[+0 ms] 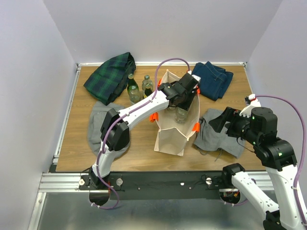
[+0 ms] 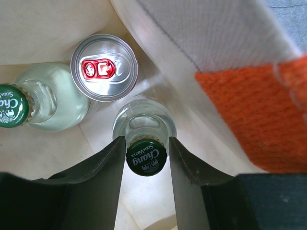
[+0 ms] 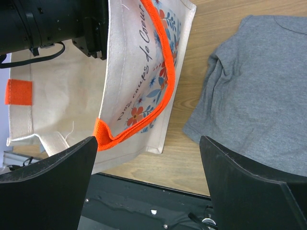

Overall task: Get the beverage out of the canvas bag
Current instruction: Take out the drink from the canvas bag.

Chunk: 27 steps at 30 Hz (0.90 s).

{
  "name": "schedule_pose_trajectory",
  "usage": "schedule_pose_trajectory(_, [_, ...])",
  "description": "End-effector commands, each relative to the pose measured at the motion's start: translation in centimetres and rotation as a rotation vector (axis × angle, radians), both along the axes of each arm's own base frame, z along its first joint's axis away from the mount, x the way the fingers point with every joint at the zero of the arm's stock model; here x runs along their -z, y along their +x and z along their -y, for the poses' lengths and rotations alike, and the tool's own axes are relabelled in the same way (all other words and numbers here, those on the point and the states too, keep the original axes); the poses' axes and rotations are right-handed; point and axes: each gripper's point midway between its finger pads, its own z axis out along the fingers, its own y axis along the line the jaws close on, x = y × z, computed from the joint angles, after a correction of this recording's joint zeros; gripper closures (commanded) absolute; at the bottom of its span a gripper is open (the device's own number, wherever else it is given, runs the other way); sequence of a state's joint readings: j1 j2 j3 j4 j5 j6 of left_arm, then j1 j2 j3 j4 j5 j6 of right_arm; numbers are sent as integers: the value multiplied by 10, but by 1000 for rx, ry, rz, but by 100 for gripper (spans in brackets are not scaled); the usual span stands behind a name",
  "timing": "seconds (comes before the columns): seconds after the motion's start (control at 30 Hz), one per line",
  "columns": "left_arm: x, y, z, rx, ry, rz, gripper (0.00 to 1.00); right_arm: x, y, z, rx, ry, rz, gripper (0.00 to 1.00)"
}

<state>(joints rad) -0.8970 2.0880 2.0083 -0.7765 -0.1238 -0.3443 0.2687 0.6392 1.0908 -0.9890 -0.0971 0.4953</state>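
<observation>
Upright inside the canvas bag (image 1: 172, 136), close to the wall with the orange handle (image 2: 259, 115): a clear glass bottle (image 2: 144, 120) with a green crown cap (image 2: 147, 158), just beside a can (image 2: 104, 67) and a second bottle (image 2: 43, 103) of the same kind. Probably full, so heavy for its size; rigid, smooth and likely slippery on the glass, breakable if dropped or knocked against its neighbours. Best taken at the neck just under the cap, with the flared rim as a ledge against slipping, then drawn straight up, clear of the soft, yielding bag wall. Down in the bag, the left gripper (image 2: 147, 140), jaws tight to either side of the cap; cannot tell whether already pressing on it. Outside, the right gripper (image 3: 147, 143), spread wide and empty, beside the bag's printed face and over a grey cloth (image 3: 259, 96).
</observation>
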Motion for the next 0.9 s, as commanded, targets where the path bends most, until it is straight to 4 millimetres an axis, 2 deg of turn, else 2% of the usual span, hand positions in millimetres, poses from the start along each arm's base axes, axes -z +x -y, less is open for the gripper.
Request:
schedule_pose_trajectory(0.0, [-9,3,5,-2,-9,24,50,-1,-1,3,7,-17,9,4])
schedule_pose_trajectory(0.3, [-14,2,3,0,-11,28,57,-2,-1,3,6,-18,11,4])
schedule_pose_trajectory(0.47, [-12,2,3,-2,-6,27,57,-3,-1,3,6,-17,14,4])
schedule_pose_trajectory(0.53, [-10,3,3,-4,-3,28,53,-2,-2,3,4,-17,11,4])
schedule_pose_trajectory(0.87, [-6,4,3,-1,13,24,53,2,-4,5,9,-21,1,4])
